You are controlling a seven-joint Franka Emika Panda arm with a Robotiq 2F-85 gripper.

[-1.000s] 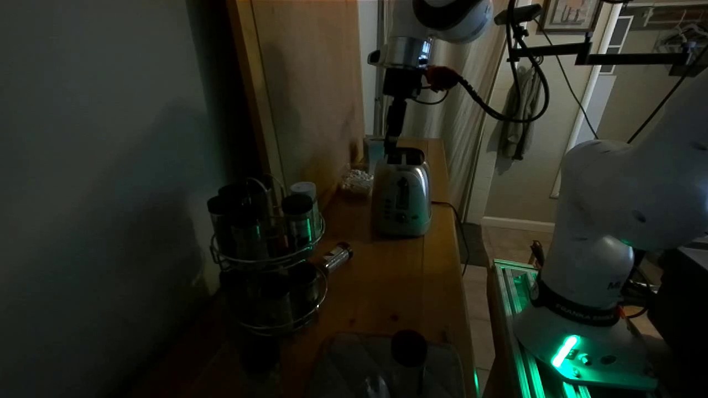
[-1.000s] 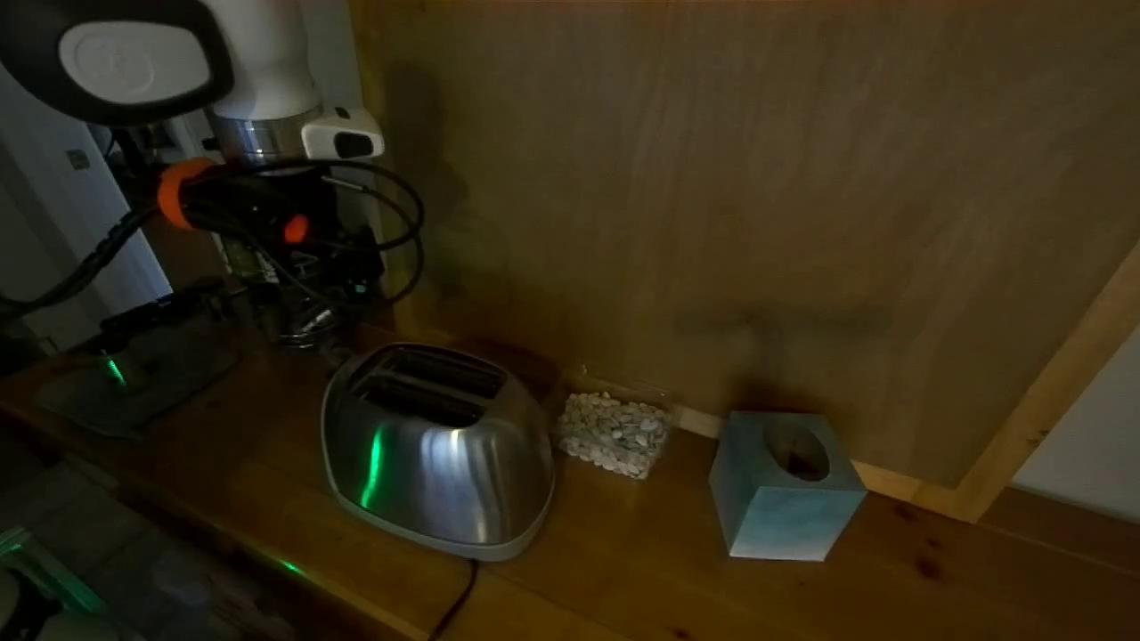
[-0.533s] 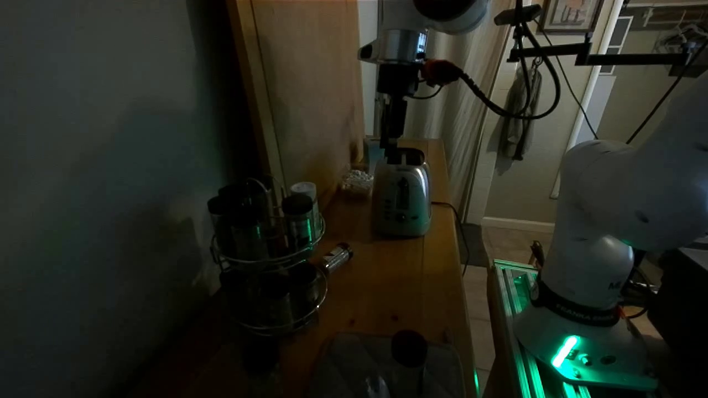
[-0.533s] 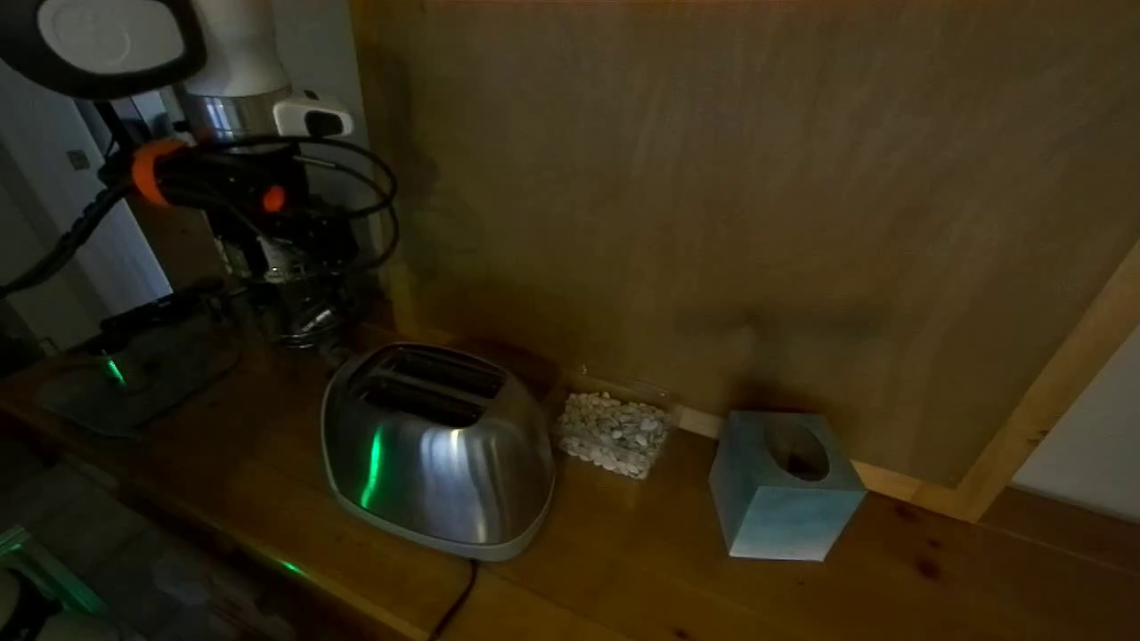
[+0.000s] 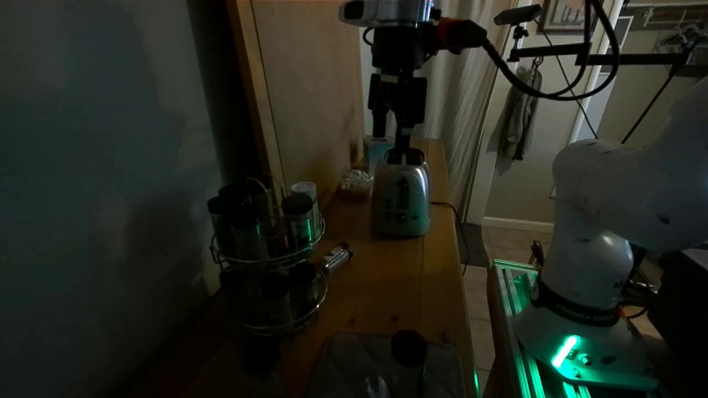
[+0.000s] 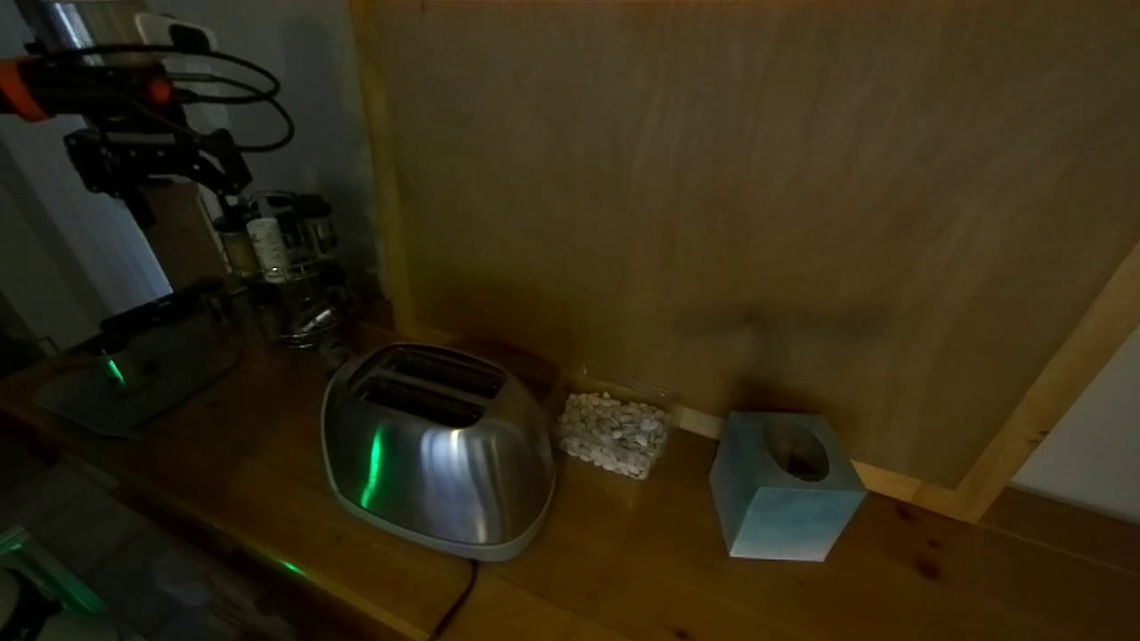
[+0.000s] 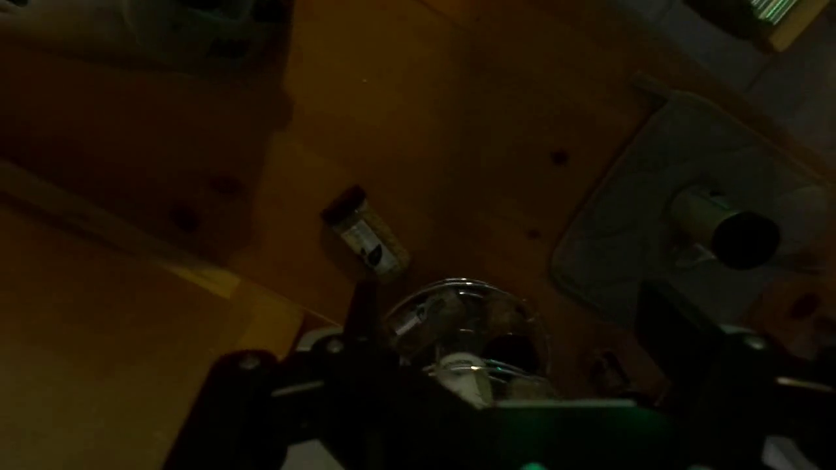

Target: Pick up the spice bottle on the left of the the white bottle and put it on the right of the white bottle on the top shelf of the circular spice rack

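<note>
My gripper (image 7: 509,294) is spread wide and has hold of nothing. In the wrist view the circular spice rack (image 7: 464,282) lies at about seven o'clock from me, partly hidden by my own dark body. In an exterior view the white bottle (image 6: 269,249) stands on the top shelf at my four o'clock, and just beside it, at its nine o'clock, is a dark-capped spice bottle (image 6: 239,254). I show right against that cap there, but what gap lies between us I cannot tell.

On the wooden counter (image 5: 387,293), seen from my wrist, a loose jar (image 7: 369,236) lies on its side at ten o'clock; at two o'clock another jar (image 7: 725,228) rests on a grey mat (image 7: 614,241). In an exterior view the steel toaster (image 6: 436,472) has pale pebbles (image 6: 614,436) at three o'clock, and a blue box (image 6: 784,525) farther out that way. The room is dim; a garment (image 5: 520,119) hangs at my three o'clock.
</note>
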